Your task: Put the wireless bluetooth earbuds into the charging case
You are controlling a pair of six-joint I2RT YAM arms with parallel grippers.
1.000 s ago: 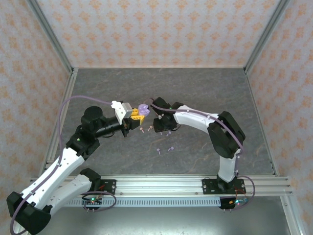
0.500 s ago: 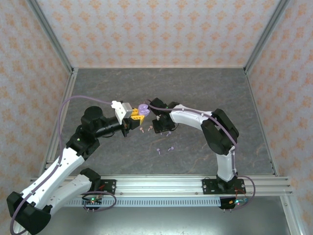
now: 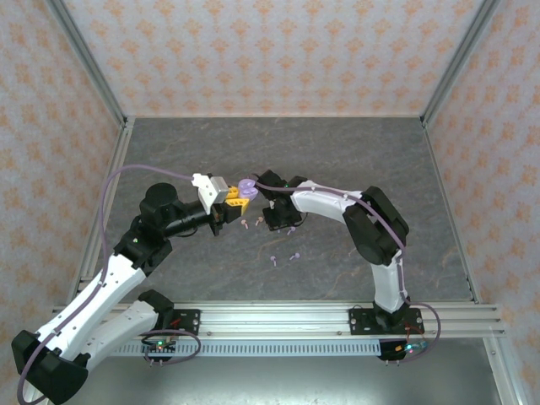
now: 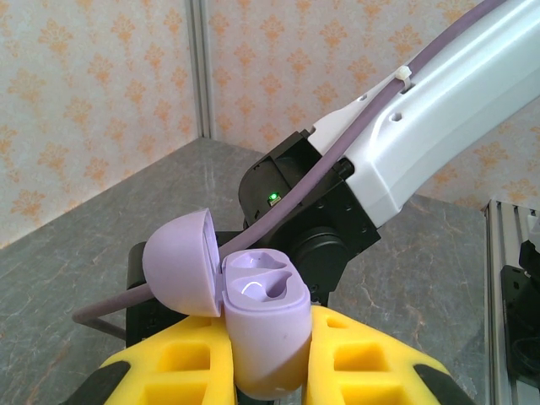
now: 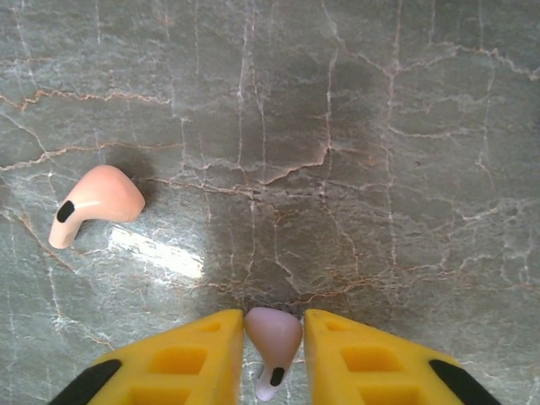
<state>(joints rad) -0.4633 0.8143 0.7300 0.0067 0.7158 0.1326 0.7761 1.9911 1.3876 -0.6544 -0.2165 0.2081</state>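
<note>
The right gripper [image 5: 273,321] has its yellow fingers [image 5: 186,359] part open around a small lavender stemmed earbud [image 5: 274,339] on the grey marbled table [image 5: 380,126], ready, I judge, to lift toward the open lavender charging case [image 4: 253,297] pinched tight in the left gripper [image 4: 268,359].

Robot lab cell: aluminium frame [image 3: 278,319], wallpapered panel walls [image 3: 270,51], marble-look tabletop [image 3: 337,152].
</note>
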